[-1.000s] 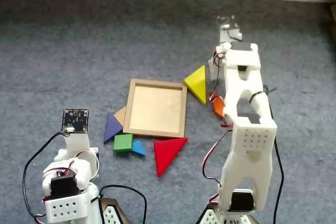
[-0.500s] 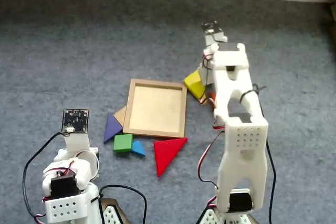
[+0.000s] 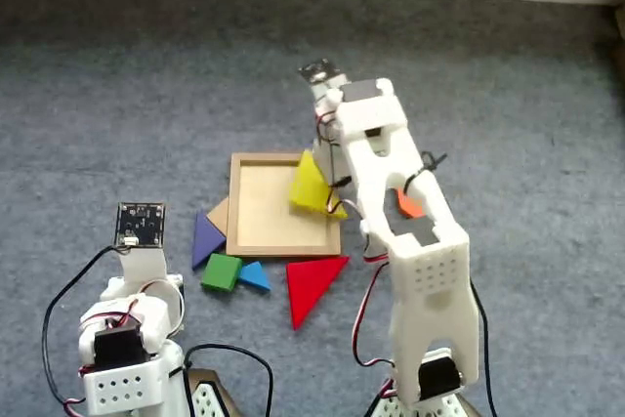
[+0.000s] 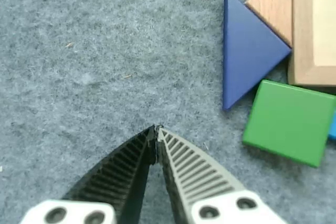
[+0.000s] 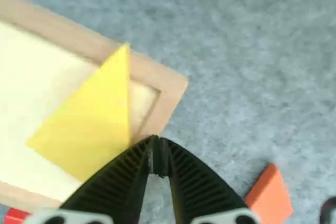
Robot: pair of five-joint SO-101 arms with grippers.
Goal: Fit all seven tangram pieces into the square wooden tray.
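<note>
The square wooden tray (image 3: 238, 204) lies mid-table. A yellow triangle (image 3: 311, 187) rests tilted over the tray's right rim, partly inside. My right gripper (image 5: 156, 153) is shut, its tips right beside the yellow triangle (image 5: 89, 124) at the tray's rim (image 5: 163, 85). An orange piece (image 3: 410, 204) lies under the right arm. A red triangle (image 3: 311, 282), a light blue piece (image 3: 256, 276), a green square (image 3: 222, 271), a dark blue triangle (image 3: 206, 237) and a wood-coloured piece (image 3: 223, 214) lie around the tray's lower left. My left gripper (image 4: 156, 129) is shut and empty over carpet, short of the dark blue triangle (image 4: 249, 56) and green square (image 4: 291, 121).
The table is covered in grey carpet. The left arm (image 3: 132, 319) stays folded at the front left. The right arm (image 3: 410, 241) stretches over the tray's right side. Open carpet lies behind and left of the tray.
The right arm swung left, pushing the yellow triangle from beside the tray onto its right rim. The tray and the pieces at its left shifted slightly left. The left arm has not moved.
</note>
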